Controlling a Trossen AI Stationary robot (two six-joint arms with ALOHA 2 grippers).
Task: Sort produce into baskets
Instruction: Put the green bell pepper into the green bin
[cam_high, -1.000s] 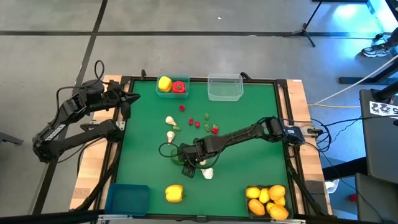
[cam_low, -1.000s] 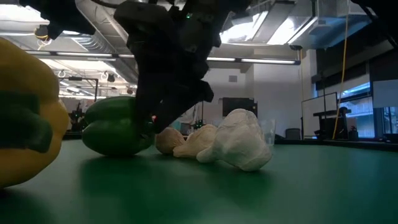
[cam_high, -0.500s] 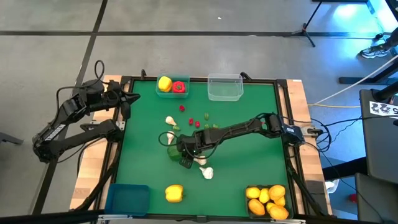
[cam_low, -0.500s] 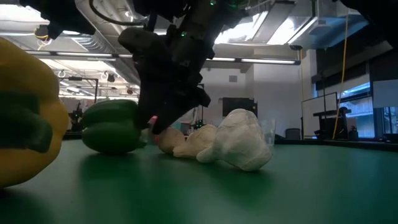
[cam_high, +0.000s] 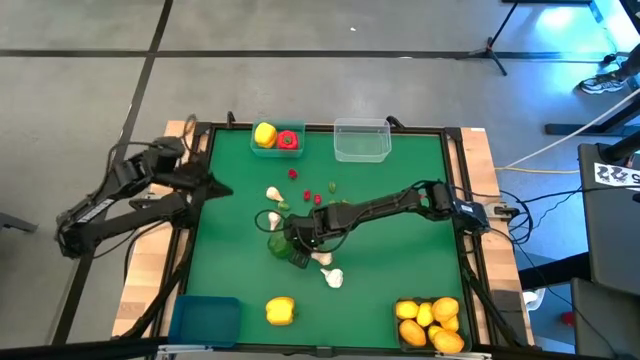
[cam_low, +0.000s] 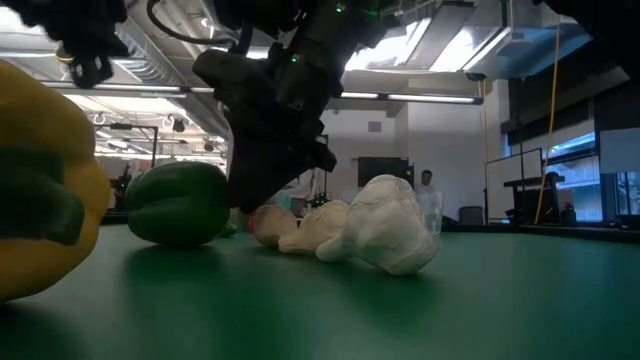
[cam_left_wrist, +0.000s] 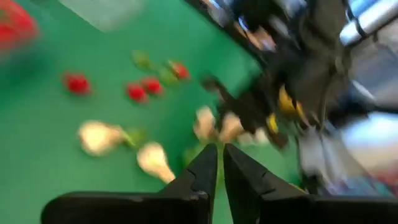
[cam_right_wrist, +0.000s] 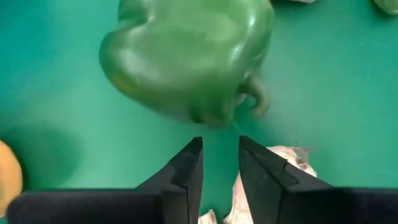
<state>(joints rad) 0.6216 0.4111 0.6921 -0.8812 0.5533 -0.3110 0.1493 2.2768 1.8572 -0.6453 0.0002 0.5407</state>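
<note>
Green bell pepper (cam_right_wrist: 186, 59) lies on the mat mid-table, just ahead of the right gripper (cam_right_wrist: 214, 165), whose narrowly parted fingers grasp nothing. Garlic bulbs (cam_low: 375, 235) sit beside it. Over the table's left edge, the left gripper (cam_left_wrist: 219, 163) is clenched, empty.

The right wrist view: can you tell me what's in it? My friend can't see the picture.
A shiny green bell pepper lies on the green table, just ahead of the right gripper. The gripper's two dark fingers stand a little apart with nothing between them. A white garlic bulb peeks out beside them.
</note>
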